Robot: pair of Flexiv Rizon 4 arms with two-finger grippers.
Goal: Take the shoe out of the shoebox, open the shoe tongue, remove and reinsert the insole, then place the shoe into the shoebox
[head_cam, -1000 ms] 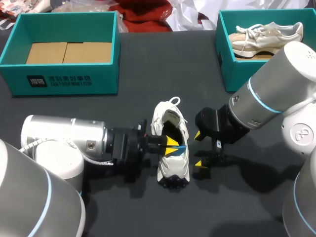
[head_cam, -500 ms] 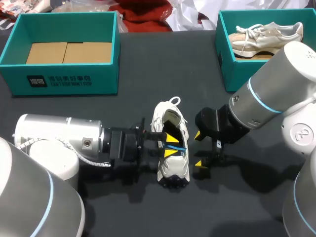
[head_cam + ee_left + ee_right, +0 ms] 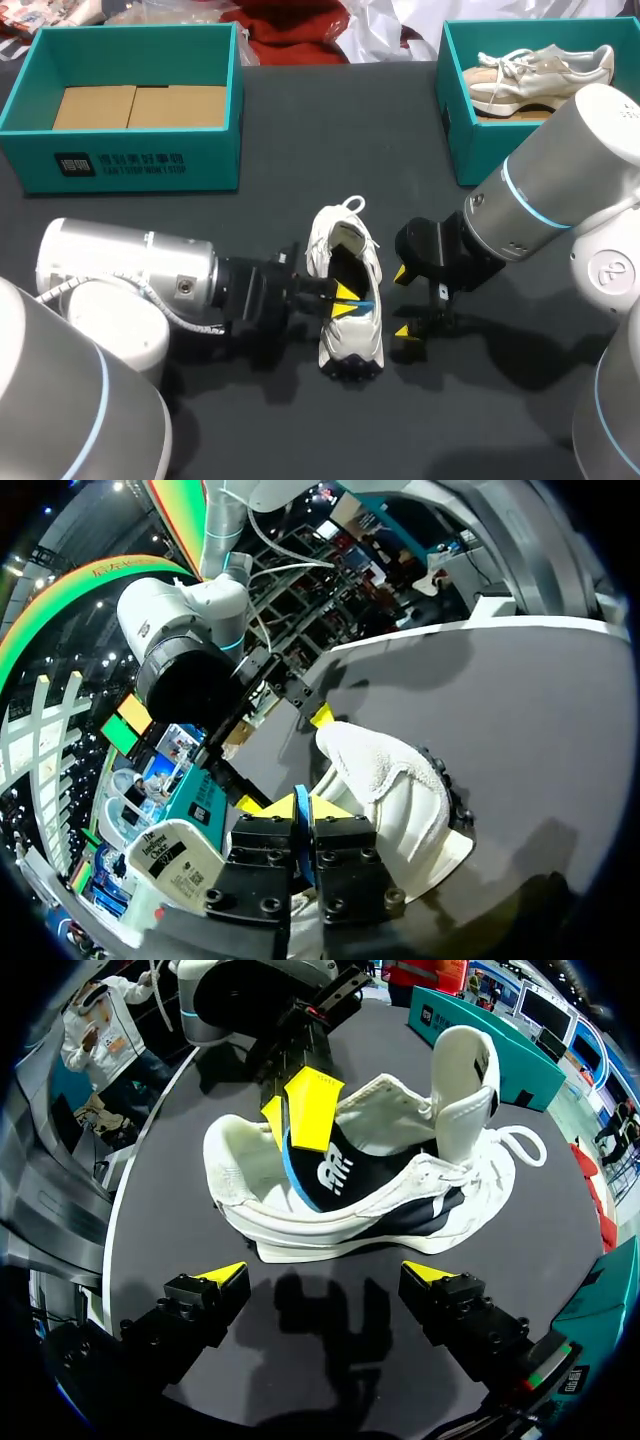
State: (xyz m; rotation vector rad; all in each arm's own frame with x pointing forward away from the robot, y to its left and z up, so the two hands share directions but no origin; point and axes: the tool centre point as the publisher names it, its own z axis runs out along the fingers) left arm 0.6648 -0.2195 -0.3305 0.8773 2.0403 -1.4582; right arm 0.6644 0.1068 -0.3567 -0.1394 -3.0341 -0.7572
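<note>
Dark surface [image 3: 300, 140], shoebox [image 3: 130, 165] far left, vacant. Left tool [image 3: 343, 300] clamps tight on insole [image 3: 325, 1175] edge inside shoe [image 3: 350, 345], mid-surface, tongue [image 3: 460, 1080] raised. Step, I judge: insole fitting; next needs the left tool to let go. Right tool [image 3: 402, 301] gapes wide just beside shoe, holding nothing. Insole's toe end hidden within shoe; its seating unclear.

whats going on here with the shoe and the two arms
The white shoe sits out on the dark table between the two grippers, its tongue pulled open. The left gripper reaches into it, pinched on the blue-edged insole. The right gripper is open beside the shoe, not touching it. The left shoebox holds only cardboard; the right shoebox holds a second shoe.
</note>
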